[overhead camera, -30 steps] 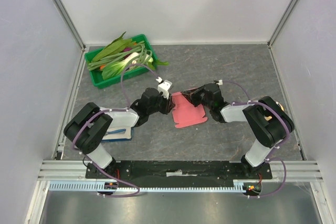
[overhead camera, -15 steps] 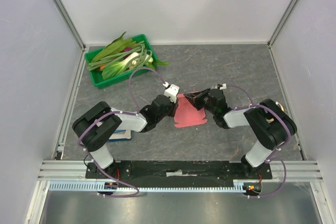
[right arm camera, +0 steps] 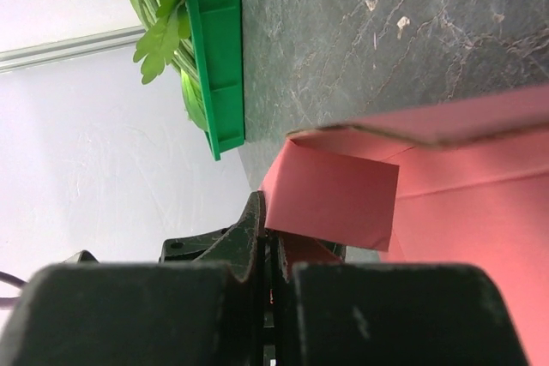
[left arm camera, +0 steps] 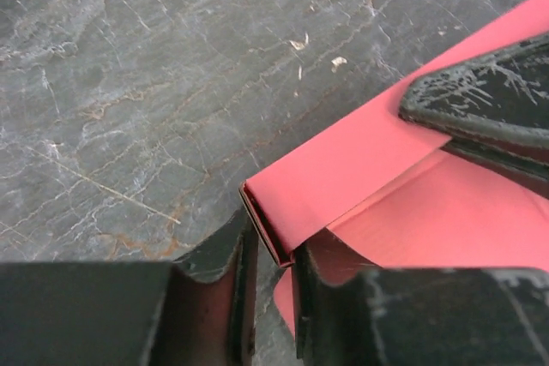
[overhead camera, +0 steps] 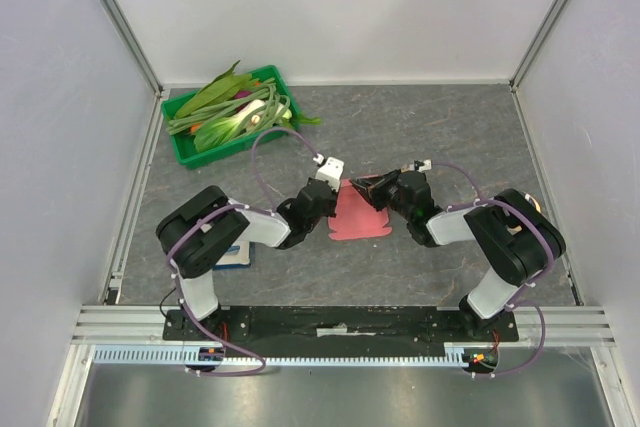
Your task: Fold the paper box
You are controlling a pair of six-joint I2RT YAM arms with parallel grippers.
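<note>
The pink-red paper box [overhead camera: 362,217] lies partly folded on the grey table between both arms. In the left wrist view one flap of the paper box [left arm camera: 360,160] is folded up, and its creased corner sits between the jaws of my left gripper [left arm camera: 268,242]. A slit of table shows beside the left finger, so that gripper is narrowly open around the edge. My right gripper [right arm camera: 273,229] is shut on another raised flap of the paper box [right arm camera: 334,195] at its far edge. From above, the left gripper [overhead camera: 330,210] is at the box's left side and the right gripper [overhead camera: 368,188] at its top.
A green tray [overhead camera: 182,139] full of leafy vegetables stands at the back left, and its wall [right arm camera: 214,57] shows in the right wrist view. A white-and-blue booklet [overhead camera: 240,255] lies under the left arm. White walls close in both sides.
My left arm has swung right and brought its gripper up to the box's left edge, the jaws narrowing slightly around the fold. The right gripper has kept its grip and shifted a little.
</note>
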